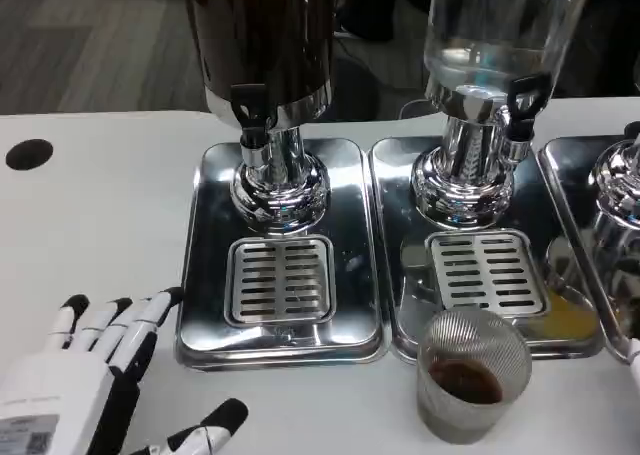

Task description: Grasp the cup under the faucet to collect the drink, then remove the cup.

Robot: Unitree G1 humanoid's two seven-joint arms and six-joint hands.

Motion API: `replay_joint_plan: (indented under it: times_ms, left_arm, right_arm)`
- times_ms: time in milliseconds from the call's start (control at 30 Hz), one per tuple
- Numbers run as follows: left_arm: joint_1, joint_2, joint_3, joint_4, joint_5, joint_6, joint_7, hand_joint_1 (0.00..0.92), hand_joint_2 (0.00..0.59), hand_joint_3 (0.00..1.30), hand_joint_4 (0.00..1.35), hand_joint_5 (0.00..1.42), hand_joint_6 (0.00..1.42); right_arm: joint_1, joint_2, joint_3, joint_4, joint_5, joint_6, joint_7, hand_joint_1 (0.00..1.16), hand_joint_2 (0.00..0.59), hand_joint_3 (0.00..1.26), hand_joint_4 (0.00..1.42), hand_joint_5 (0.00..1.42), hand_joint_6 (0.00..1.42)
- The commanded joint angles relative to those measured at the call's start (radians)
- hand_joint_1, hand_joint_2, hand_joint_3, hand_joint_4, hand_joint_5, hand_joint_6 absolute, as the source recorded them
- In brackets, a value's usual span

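Left hand fingers spread wide, ribbed cup holding perhaps dark drink, beside drip tray.

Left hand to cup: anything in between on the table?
In the head view, bare white table lies between the left hand and the ribbed glass cup; the left drip tray's front edge borders it.

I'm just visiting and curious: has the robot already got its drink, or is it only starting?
It looks nearly finished. Done: the cup holds a dark drink and stands on the white table, off the drip trays and away from the dark dispenser. In hand: nothing; the left hand rests open beside the left tray, fingers spread. Left: little that I can see, perhaps only pulling back.
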Motion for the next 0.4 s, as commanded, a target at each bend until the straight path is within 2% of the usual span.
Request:
replay_joint_plan:
  times_ms: [33,400]
  left_arm:
    - [0.012,-0.009,-0.001,-0.009,-0.011,0.0,0.006,0.0,0.152,0.11,0.04,0.1,0.0]
    - [0.004,-0.007,-0.011,-0.005,-0.015,0.002,-0.01,0.0,0.138,0.11,0.04,0.1,0.0]
  right_arm:
    - [0.012,-0.018,-0.01,-0.007,0.028,-0.02,0.004,0.47,0.586,0.2,0.08,0.08,0.0]
    - [0.024,-0.027,-0.005,0.013,0.043,-0.046,0.005,0.47,0.586,0.21,0.1,0.1,0.0]
